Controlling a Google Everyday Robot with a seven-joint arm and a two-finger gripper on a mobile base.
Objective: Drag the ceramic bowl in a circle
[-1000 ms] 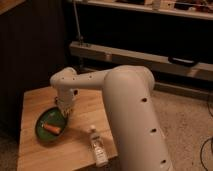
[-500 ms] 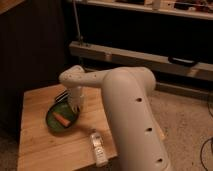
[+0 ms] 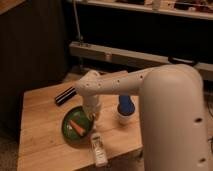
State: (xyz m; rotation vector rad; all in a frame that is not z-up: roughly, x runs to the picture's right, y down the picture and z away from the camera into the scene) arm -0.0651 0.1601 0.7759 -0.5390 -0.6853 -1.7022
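The ceramic bowl [image 3: 69, 131] is a wide, shallow, dark-green dish on the wooden table [image 3: 40, 145], left of centre. An orange carrot-like piece [image 3: 77, 127] lies in it. My gripper [image 3: 92, 117] comes down from the white arm onto the bowl's right rim and is shut on it. The fingertips are partly hidden by the wrist.
A small white cup with a blue top [image 3: 126, 108] stands just right of the gripper. A clear bottle [image 3: 98, 149] lies at the table's front edge below the bowl. A flat black object [image 3: 65, 96] lies at the back left. A dark shelf unit stands behind the table.
The bowl has moved with my gripper: from the table's left, first back and to the right, then further right and toward the front.
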